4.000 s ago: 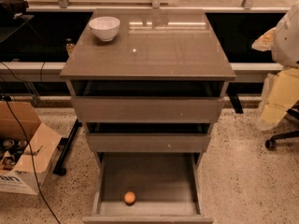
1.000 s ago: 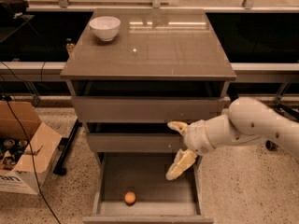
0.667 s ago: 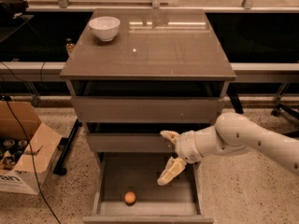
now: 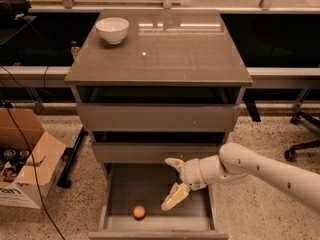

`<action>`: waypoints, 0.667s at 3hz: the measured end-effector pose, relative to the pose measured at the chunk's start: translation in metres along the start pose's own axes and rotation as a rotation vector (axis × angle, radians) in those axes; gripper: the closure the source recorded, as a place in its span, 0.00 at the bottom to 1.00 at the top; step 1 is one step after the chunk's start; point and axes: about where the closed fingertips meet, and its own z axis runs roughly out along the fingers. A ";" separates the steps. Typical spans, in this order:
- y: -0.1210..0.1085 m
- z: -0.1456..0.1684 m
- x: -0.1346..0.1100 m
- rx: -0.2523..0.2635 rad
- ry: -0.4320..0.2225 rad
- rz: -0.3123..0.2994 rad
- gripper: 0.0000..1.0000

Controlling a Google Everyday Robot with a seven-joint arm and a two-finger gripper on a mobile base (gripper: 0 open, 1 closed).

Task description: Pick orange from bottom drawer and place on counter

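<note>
Bottom drawer [image 4: 150, 232] is pulled right out, its inside open to the camera. The orange [image 4: 139, 212] sits on the drawer floor, close to the front wall & a bit left of centre, touching nothing else.

The gripper [image 4: 166, 184] hangs over the open drawer, right of centre, just below the front of the middle drawer [image 4: 150, 152]. Jaws are wide apart w/ nothing btwn them. One finger points up-left under the middle drawer front. The other slants down-left toward the drawer floor, its tip near the orange but clearly apart from it, to the orange's right in frame. Can't tell how far that lower tip is above the drawer floor.

The arm [image 4: 270, 173], white & rounded, comes in from picture right, low, past the cabinet's right side.

Worktop [image 4: 165, 54] is glossy grey-brown w/ light reflections toward the back. A white bowl [image 4: 112, 29] stands upright at its back-left corner. Top drawer [image 4: 157, 117] & middle drawer both show dark gaps above their fronts.

On the speckled floor [image 4: 75, 204] at picture left there's an open cardboard box [image 4: 22, 159] w/ small items inside, can't tell what, & black cables running past it. At picture right, part of a chair base [image 4: 300, 144] w/ castors.
</note>
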 end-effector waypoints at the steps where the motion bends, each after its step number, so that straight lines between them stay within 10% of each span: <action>1: 0.000 0.000 0.000 0.000 0.000 0.000 0.00; 2: -0.005 0.018 0.013 0.032 -0.023 0.024 0.00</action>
